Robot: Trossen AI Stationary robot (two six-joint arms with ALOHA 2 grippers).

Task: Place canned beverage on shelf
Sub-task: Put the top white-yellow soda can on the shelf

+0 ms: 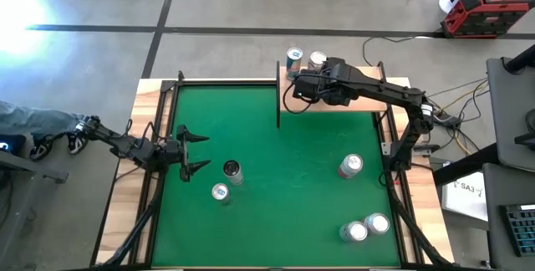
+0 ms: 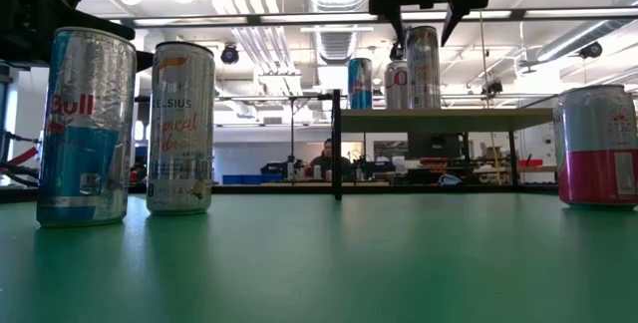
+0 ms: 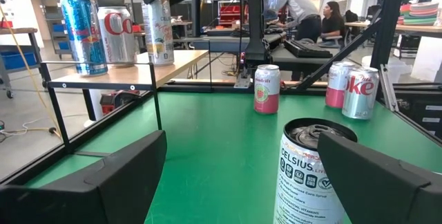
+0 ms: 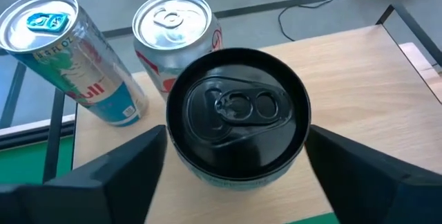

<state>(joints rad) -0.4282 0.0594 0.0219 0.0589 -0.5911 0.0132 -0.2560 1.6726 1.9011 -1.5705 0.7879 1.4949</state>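
Five cans stand on the green table (image 1: 276,221), as best the overhead view allows counting. The left gripper (image 1: 205,151), jaws wide and empty, waits just beside the Celsius can (image 1: 231,171) at the table's left. The shelf (image 4: 359,79), at the far edge right of centre, carries three cans: a Red Bull (image 4: 65,51), a silver Coke (image 4: 173,27) and a black-topped can (image 4: 238,110) (upright, slim, undented). The right gripper (image 2: 424,26) hovers over that last can, fingers closing on its sides. Judgement: this placement is not done yet; release, withdrawal and the table's cans are left.
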